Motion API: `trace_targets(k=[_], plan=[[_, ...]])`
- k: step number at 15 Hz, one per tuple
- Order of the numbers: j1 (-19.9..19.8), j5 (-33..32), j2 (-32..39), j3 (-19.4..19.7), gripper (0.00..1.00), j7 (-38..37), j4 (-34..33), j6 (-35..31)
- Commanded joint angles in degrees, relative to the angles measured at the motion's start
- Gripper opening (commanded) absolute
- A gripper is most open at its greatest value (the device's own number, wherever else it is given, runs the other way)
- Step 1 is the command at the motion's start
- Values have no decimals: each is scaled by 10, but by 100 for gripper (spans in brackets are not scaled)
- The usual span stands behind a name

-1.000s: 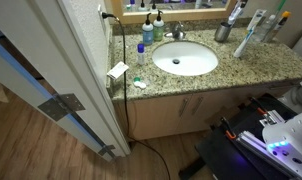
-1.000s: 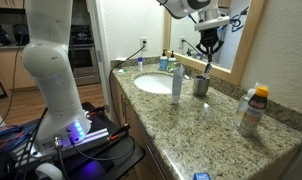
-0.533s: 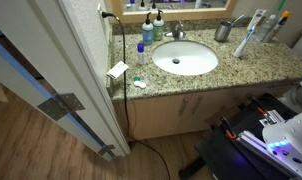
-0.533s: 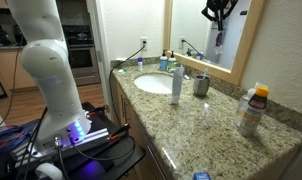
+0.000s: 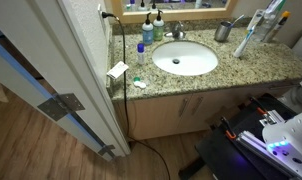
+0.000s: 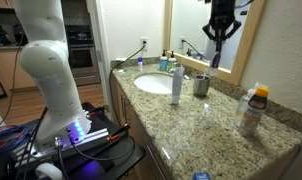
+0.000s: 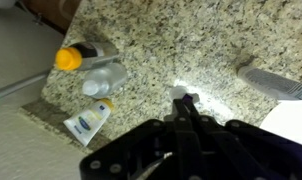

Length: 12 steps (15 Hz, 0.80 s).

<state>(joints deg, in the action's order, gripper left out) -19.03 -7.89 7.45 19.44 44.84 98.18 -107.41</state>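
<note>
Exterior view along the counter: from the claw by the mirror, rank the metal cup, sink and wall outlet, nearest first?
From the gripper:
1. Metal cup, below it on the counter.
2. Sink, farther along the counter.
3. Wall outlet, on the end wall past the sink.

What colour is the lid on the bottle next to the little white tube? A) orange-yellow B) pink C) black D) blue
A: in the wrist view the cap on the bottle is orange-yellow, and it sits just above the white tube on the speckled counter.
</note>
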Motion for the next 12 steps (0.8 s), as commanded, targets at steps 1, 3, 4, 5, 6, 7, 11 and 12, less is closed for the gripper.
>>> trace_targets(k=[1,3,4,5,6,7,11,12], plan=[[-20,62,116,-14,1,-46,-33,22],[-37,91,173,-19,1,-95,-53,19],[-49,112,196,-24,1,-110,-65,23],[-55,121,215,-27,1,-140,-75,22],[-65,134,232,-32,1,-163,-86,23],[-75,148,241,-36,1,-186,-96,19],[-96,185,215,-41,1,-248,-82,-45],[-95,185,206,-38,1,-259,-78,-65]])
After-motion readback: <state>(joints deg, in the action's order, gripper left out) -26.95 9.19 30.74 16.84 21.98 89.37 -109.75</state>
